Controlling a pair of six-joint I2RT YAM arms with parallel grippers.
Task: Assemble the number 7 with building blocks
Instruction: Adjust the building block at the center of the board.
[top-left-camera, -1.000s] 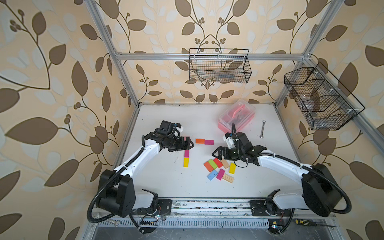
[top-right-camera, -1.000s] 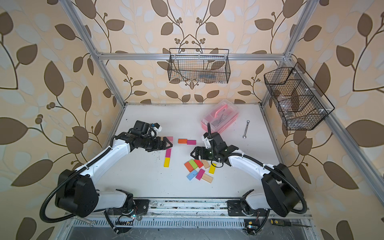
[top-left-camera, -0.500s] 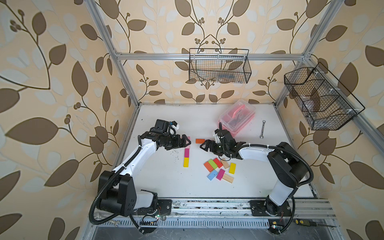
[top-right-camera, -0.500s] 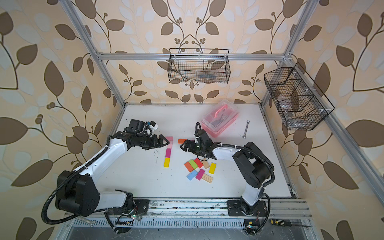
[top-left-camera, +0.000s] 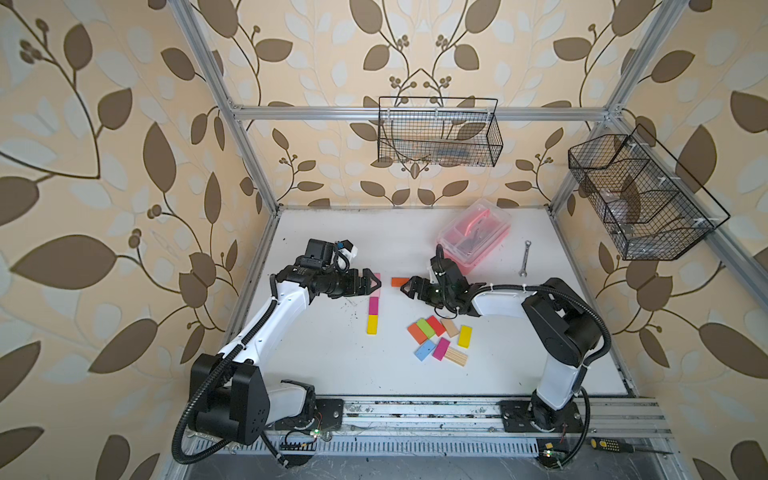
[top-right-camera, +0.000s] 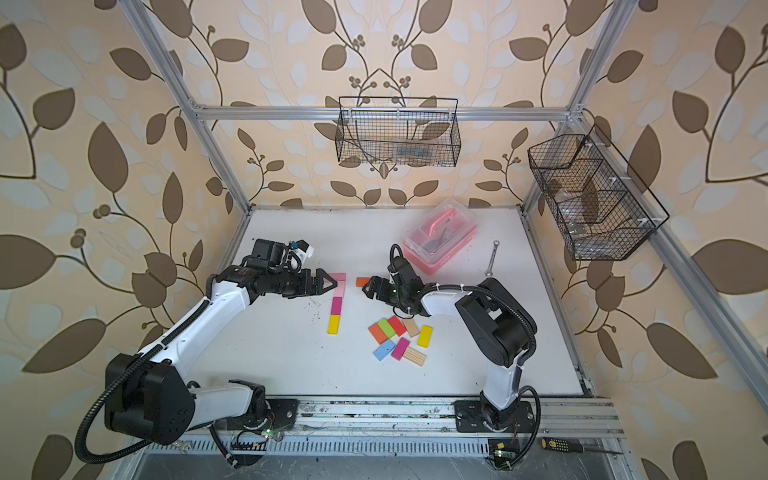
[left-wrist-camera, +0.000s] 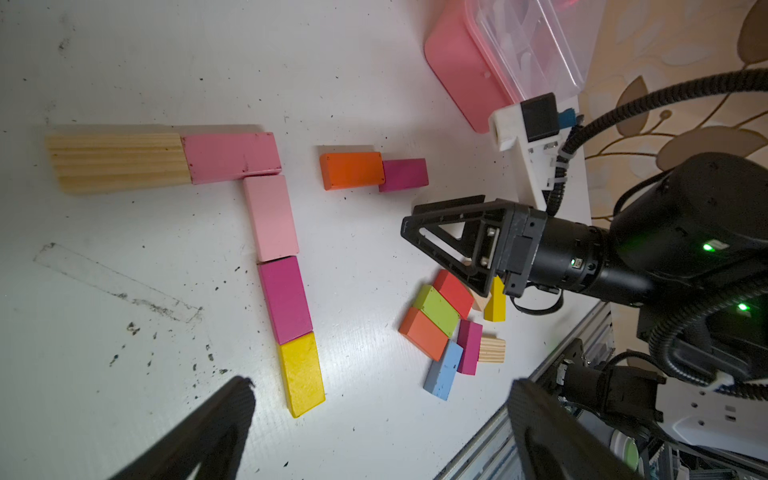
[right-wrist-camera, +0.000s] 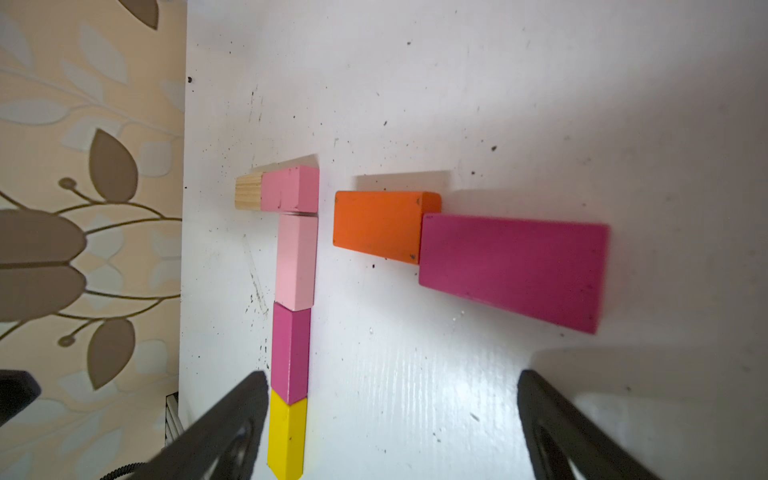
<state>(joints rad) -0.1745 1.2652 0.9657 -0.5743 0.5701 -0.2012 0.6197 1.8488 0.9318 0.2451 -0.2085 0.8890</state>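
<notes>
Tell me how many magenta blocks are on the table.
3: stem magenta block in the finished 7; bar magenta block touching the orange block; pile magenta block beside the blue block. None seems hidden.

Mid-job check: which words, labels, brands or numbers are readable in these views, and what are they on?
No printed text is readable in any view.
On the black-and-yellow screwdriver handle: any marking too small to read.
On the small silver wrench: any stamping too small to read.
"7": not printed, only laid out in five flat wooden blocks.
</notes>
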